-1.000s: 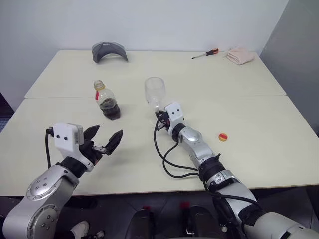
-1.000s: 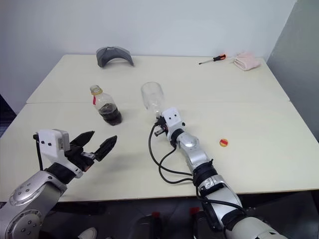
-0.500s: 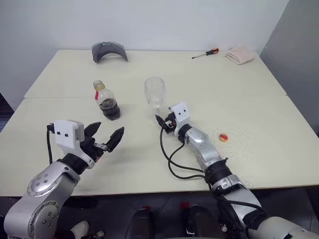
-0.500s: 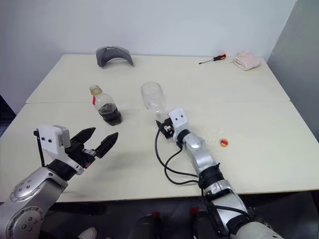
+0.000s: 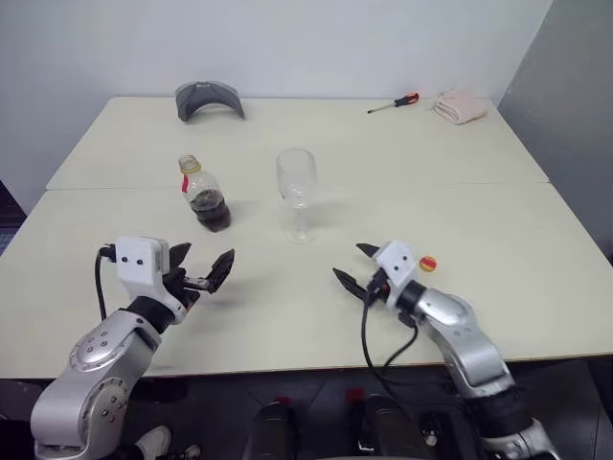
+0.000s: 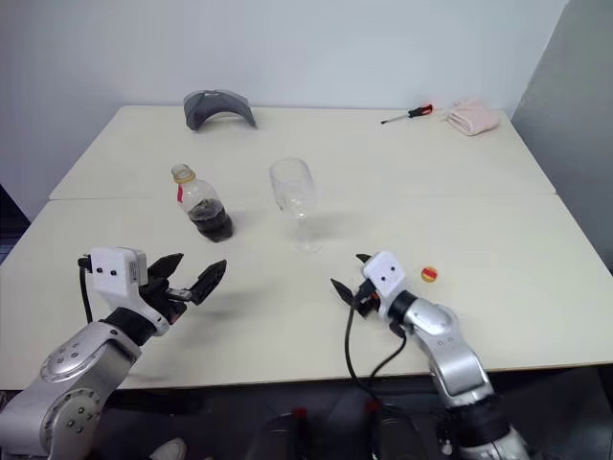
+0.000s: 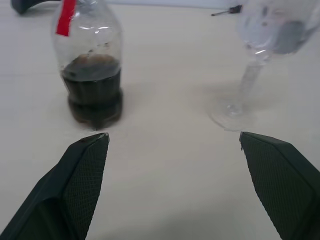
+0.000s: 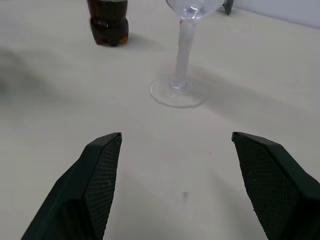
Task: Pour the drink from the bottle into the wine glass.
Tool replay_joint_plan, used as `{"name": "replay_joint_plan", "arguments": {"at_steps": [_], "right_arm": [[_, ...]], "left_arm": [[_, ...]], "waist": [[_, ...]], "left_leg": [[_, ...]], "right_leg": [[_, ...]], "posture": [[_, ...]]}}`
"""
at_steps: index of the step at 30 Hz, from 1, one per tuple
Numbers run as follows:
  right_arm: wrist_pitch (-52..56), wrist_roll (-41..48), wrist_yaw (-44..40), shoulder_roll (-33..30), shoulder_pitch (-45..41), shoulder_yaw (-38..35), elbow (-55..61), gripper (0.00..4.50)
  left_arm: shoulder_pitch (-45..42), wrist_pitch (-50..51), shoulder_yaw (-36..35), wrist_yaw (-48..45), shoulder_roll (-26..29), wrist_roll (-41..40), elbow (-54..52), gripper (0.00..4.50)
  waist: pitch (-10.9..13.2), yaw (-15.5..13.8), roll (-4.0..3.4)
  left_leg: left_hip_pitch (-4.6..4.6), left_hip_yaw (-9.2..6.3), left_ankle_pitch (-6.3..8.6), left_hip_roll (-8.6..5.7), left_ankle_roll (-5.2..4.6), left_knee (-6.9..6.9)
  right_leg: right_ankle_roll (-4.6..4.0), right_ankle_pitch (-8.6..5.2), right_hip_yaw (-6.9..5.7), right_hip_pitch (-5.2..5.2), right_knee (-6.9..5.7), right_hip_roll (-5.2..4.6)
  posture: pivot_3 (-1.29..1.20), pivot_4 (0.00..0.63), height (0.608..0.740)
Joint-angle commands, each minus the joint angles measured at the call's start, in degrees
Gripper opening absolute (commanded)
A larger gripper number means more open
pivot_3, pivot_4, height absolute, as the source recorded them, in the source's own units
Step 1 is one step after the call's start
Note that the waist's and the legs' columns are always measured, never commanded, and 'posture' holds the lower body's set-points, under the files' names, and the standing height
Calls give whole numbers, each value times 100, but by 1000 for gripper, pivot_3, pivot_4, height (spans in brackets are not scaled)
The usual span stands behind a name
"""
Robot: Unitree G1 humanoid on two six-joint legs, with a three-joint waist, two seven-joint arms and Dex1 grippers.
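My rig: silver-grey jointed arms, white boxy wrist housings, black cables looping off each wrist, left hand [image 5: 203, 272] and right hand [image 5: 352, 264] with black textured wedge fingers.

Two cream tables [image 5: 479, 230] pushed together, seam running from 9 to 3 o'clock. Behind, at 12, a plain white wall [image 5: 287, 43]; at 2 o'clock a grey panel [image 5: 575, 105]. On the far tabletop: grey cap [image 5: 209, 99] at 11, screwdriver [image 5: 394, 103] and folded pink cloth [image 5: 461, 106] toward 1. Even, soft light, faint shadows.

Lab (bare tables [image 5: 498, 153]; screwdriver [image 5: 394, 103])
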State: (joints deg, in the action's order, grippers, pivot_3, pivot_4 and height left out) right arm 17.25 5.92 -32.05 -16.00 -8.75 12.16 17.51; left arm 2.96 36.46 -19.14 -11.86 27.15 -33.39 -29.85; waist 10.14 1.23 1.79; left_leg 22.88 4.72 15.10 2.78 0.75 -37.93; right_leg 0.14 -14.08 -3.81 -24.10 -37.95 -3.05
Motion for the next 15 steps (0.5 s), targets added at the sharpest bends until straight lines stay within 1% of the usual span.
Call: {"name": "replay_joint_plan", "arguments": {"at_steps": [1,3,7,9,15], "right_arm": [[252,554,-172,-66,157,-162,981,3750],[412,812,-227,-135,264,-226,1281,3750],[762,1718,-349,-200,328,-661,1707,3750],[878,1898,-304,-236,293,-753,1797,3750],[1063,2111,-108,-213,298,-630,2046,3750]], "left_arm": [[-159,-312,78,126,-137,307,0,4500],[-220,-468,142,191,-190,536,45,4500],[-357,-832,71,374,-295,973,373,4500],[-424,-974,66,386,-317,1092,517,4500],[-714,-1388,87,247,-294,1311,1035,4500]], "waist": [[0,-4,1],[0,-10,2],[-1,-54,6],[-2,-74,7],[-1,-120,8]], "left_leg": [[-1,-1,0,0,0,1],[0,-2,0,1,0,1],[2,-1,1,-4,-1,0],[1,-1,1,-3,-2,-1],[3,-4,1,-2,-2,1]], "right_leg": [[0,0,-1,0,-1,0],[0,0,-1,0,0,1],[1,1,-1,2,4,-1],[2,1,-1,2,5,0],[1,1,-6,0,5,1]], "posture": [[0,150,740],[0,150,740],[0,150,740],[0,150,740],[0,150,740]]}}
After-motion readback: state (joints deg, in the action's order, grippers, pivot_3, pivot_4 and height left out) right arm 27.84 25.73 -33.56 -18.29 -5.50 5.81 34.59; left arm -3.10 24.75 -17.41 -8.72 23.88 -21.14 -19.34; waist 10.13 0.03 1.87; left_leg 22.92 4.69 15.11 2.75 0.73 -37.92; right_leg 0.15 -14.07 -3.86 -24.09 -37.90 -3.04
